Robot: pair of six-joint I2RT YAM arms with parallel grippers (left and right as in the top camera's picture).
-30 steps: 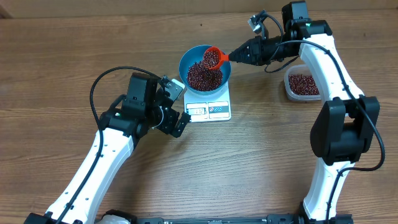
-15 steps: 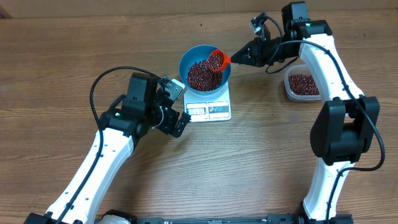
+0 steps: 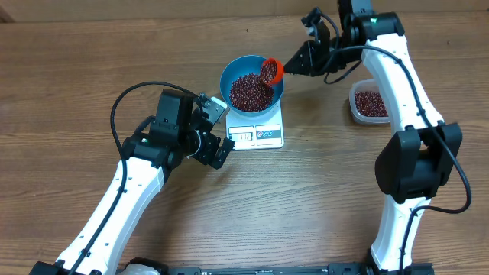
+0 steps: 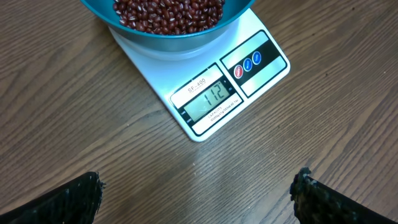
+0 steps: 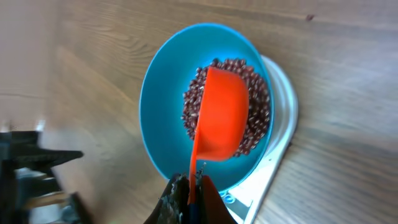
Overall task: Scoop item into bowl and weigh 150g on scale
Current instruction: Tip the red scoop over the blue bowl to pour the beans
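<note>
Since a second ago the right tool (image 3: 290, 67) is tipping the orange scoop (image 3: 269, 70) steeper over the blue bowl (image 3: 227, 76). Overhead, beans (image 3: 248, 93) are heaping in it on the scale (image 3: 269, 137), while the left tool (image 3: 221, 131) is idling beside it, fingers apart.

From the left wrist, the display is showing 112.

From the right wrist, the fingers are clamping the scoop's thin handle. It is possibly emptying, its underside hiding the flow. Being loose, light and quick to roll, the beans are asking for a trickle, with the rigid scoop held by its handle.
</note>
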